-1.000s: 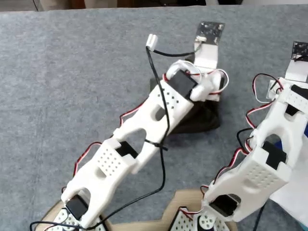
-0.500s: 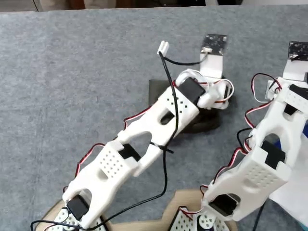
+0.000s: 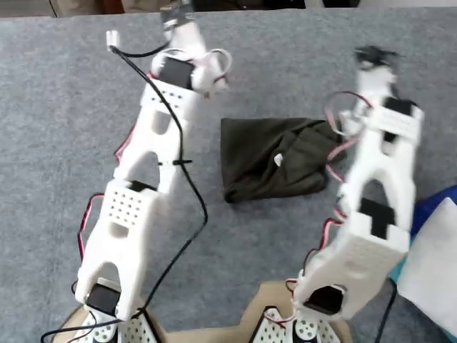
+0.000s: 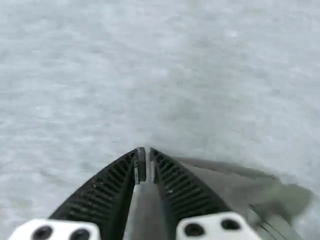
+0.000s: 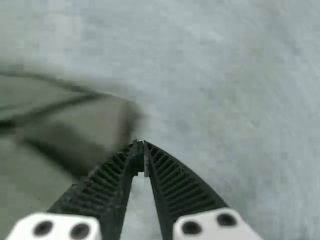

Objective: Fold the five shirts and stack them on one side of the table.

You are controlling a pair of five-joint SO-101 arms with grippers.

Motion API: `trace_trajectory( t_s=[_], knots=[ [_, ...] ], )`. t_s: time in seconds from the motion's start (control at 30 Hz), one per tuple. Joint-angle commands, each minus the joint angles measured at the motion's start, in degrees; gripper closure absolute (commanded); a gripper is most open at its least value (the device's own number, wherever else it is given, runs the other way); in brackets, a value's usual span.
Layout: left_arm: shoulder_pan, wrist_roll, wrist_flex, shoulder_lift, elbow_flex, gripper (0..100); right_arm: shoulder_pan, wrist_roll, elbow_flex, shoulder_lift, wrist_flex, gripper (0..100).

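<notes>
A dark olive shirt [image 3: 275, 161], folded into a rough rectangle, lies on the grey table [image 3: 64, 107] between the two arms. The left arm [image 3: 153, 143] stretches toward the far side of the table, just past the shirt's far left corner. Its left gripper [image 4: 145, 156] is shut on nothing above bare grey surface. The right arm [image 3: 378, 164] stands along the shirt's right side. The right gripper [image 5: 140, 148] is also shut and empty, its tips just beside the olive shirt's edge [image 5: 55, 130].
A white garment [image 3: 432, 268] and a blue one [image 3: 443, 204] lie at the table's right edge beside the right arm's base. Open grey surface extends to the left and far side of the olive shirt.
The left arm has swung off the olive shirt to the left, leaving it uncovered. The right arm has moved in from the right edge to the shirt's right side.
</notes>
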Motion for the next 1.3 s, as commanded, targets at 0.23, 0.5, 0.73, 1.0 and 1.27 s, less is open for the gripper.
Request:
trace_trajectory(
  t_s=[0.23,0.5,0.73,1.0,1.27],
  knots=[
    [-15.65,2.64,-2.73,7.34,0.18,98,-17.27,1.93,-24.22,9.27,17.49,98.9],
    [-10.64,1.58,-3.25,9.63,0.18,98,-17.63,0.79,-31.43,19.38,28.48,99.1],
    [-10.46,-0.18,-3.43,9.45,0.18,98,-16.31,-0.09,-28.62,20.35,29.45,99.3],
    [-10.46,-0.26,-5.19,9.8,0.18,98,-12.53,1.32,-22.64,20.09,29.54,99.3],
    [-10.37,-1.76,-5.45,9.89,0.35,98,-4.26,6.42,-20.79,20.0,33.41,99.3]
  ],
)
